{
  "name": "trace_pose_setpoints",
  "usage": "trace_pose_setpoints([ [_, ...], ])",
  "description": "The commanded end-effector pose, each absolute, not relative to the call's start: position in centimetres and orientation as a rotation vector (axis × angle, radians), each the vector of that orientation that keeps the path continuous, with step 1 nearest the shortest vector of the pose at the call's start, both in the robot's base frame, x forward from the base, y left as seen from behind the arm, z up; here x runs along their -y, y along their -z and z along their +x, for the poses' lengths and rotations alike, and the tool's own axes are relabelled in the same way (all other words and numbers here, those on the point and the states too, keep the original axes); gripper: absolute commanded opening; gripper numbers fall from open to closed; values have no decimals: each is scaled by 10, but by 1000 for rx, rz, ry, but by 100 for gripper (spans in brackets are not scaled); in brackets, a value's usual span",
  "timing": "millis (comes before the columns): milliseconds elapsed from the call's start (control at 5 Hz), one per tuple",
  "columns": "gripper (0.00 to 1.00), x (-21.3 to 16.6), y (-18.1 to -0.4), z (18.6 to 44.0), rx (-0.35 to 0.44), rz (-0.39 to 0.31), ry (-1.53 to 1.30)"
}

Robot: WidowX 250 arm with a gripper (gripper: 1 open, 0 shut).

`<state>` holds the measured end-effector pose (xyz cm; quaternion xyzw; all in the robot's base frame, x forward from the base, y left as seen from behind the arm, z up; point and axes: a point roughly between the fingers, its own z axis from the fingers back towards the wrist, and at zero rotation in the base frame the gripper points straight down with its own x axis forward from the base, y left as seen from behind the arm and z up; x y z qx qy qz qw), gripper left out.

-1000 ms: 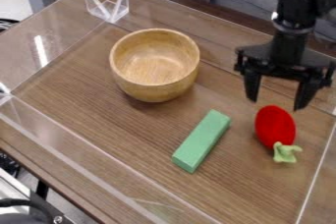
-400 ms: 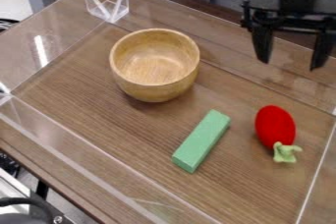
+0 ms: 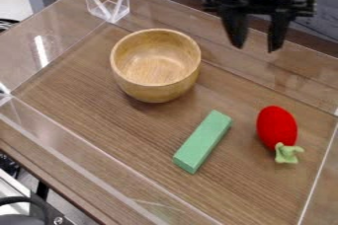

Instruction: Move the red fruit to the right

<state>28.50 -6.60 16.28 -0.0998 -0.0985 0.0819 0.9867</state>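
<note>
Note the matte red strawberry-shaped toy (image 3: 276,128) at right on the brown wooden surface (image 3: 113,145), beneath no grip. Compare the black pincer (image 3: 258,41), far side, apparently spread. Could roll the toy away if lowered off-centre.

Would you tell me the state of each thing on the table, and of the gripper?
Red fruit: lying on the table, outside the bowl.
Green block: lying flat.
Bowl: upright, nothing in it.
Gripper: above the table, off the fruit.
</note>
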Motion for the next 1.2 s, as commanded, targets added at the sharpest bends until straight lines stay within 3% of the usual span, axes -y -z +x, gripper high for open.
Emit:
trace_pose_setpoints([
  [0,0,76,-163,279,240,-202,-183],
  [600,0,77,-137,271,222,-185,-176],
  [800,100,60,-121,262,199,-165,-173],
  [1000,0,32,-113,239,178,-149,-108],
])
